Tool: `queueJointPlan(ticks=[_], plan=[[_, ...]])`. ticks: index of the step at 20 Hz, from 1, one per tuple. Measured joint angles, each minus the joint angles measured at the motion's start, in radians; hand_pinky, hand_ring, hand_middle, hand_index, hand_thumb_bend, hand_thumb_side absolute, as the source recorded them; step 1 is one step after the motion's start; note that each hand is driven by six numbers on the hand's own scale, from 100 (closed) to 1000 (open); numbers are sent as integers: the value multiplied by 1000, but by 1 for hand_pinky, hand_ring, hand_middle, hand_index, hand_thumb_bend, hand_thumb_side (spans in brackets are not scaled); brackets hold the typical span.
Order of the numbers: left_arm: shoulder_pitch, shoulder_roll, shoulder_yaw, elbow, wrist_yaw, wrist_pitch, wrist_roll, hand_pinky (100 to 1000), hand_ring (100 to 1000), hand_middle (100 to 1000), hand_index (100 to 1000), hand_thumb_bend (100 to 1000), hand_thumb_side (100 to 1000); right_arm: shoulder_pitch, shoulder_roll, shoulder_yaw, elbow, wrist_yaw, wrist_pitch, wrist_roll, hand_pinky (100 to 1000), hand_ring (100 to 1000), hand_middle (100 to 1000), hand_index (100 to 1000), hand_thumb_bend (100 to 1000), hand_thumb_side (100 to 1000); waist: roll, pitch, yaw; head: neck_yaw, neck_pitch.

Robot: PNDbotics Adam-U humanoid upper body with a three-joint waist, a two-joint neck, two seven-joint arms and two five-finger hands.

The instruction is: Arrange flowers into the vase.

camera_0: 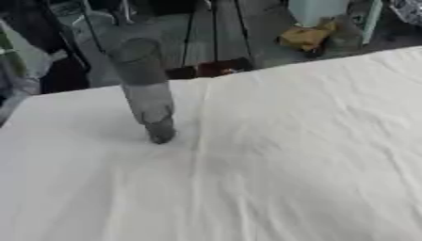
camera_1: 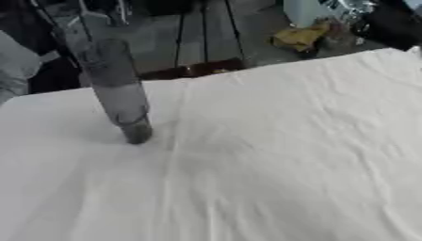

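A tall clear glass vase (camera_0: pixel 147 89) stands upright on the white tablecloth (camera_0: pixel 272 160), left of centre and toward the far edge. Its open mouth reaches above the table's far edge and its base rests on the cloth. I see nothing inside the vase. No flowers appear in either view. Neither of my hands appears in either view.
The tablecloth is wrinkled, with a crease running from the vase toward the front. Beyond the far edge lie a dark floor, a yellow object (camera_0: pixel 306 35) at the upper right, a small reddish-brown thing (camera_0: pixel 216 69) near the edge, and dark equipment (camera_0: pixel 49 52) at the upper left.
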Motion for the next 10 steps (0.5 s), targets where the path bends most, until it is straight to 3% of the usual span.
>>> queueJointPlan(ticks=[4, 10], plan=[[-59, -26, 9, 95, 58, -60, 62, 100, 100, 100, 100, 100, 548, -8, -1, 5, -1, 0, -2, -3, 831, 924, 878, 869, 157, 1000, 9, 9, -10, 15, -12], [-63, -26, -18, 163, 110, -150, 152, 100, 100, 100, 100, 100, 548, -12, -1, 5, -1, 0, -3, -4, 831, 924, 878, 869, 157, 1000, 9, 9, -11, 21, -13]])
